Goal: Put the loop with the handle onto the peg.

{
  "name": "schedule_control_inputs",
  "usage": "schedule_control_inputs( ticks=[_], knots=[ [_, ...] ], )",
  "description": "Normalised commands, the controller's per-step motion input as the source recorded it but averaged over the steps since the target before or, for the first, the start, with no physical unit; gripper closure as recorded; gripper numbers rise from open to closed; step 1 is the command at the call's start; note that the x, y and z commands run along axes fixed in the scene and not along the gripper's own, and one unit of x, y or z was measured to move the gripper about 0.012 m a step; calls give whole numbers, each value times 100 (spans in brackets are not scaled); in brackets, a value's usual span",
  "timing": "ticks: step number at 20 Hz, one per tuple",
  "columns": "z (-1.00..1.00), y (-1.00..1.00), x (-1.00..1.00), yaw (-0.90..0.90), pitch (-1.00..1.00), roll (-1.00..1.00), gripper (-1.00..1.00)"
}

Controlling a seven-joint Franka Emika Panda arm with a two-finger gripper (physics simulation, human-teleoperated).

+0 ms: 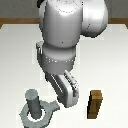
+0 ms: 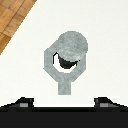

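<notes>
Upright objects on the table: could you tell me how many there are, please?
2. The peg stands at the exterior view's left, inside the loop with the handle; the brown block stands apart at the right. The arm may hide others.

You had a brown wooden block [image 1: 95, 104] standing upright on the white tabletop [image 1: 15, 70], toward the exterior view's right. Past the tabletop's edge, you could see wooden plank flooring [image 2: 12, 20], also showing as a brown strip in the exterior view.

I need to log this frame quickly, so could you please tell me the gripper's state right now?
Gripper: open, holding nothing; the flat grey faceted ring with the stubby handle already lies around the upright grey cylinder peg.
</notes>
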Motion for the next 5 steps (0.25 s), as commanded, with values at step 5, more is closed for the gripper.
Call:
schedule_control_inputs(
  ticks=[5],
  knots=[
    [0, 0, 0, 0, 0, 0, -100]
  ],
)
